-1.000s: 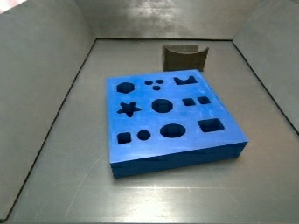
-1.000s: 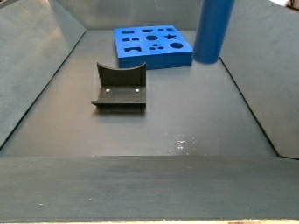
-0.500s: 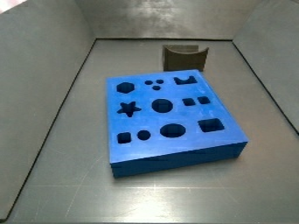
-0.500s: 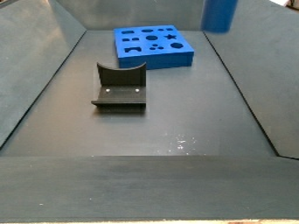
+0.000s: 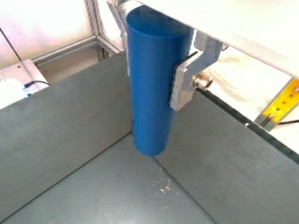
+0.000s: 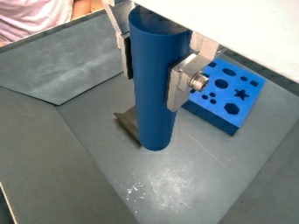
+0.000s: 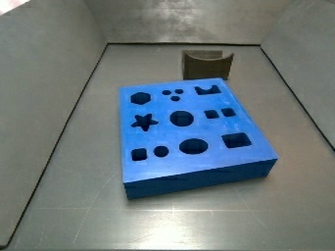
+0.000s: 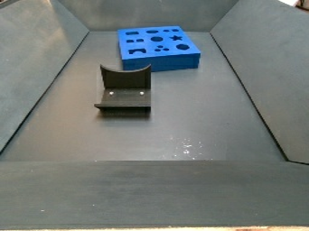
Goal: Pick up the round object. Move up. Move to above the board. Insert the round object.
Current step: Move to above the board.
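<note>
In both wrist views my gripper (image 5: 152,83) (image 6: 152,74) is shut on the round object, a long plain blue peg (image 5: 155,87) (image 6: 156,87), which hangs upright between the silver fingers (image 5: 187,79) (image 6: 184,83), high above the grey floor. The board, a thick square blue block with shaped holes, lies flat on the floor in both side views (image 7: 193,137) (image 8: 157,48), and most of it shows in a wrist view (image 6: 233,96). Neither the gripper nor the peg shows in the side views.
The dark fixture stands on the floor beside the board (image 8: 125,90) (image 7: 207,64); its base peeks from behind the peg in a wrist view (image 6: 131,122). Grey sloping walls enclose the floor (image 8: 36,81).
The peg has risen: a second ago it hung at the side view's upper right, then only its tip showed, and now it is out of that view. The board and fixture have not moved.
</note>
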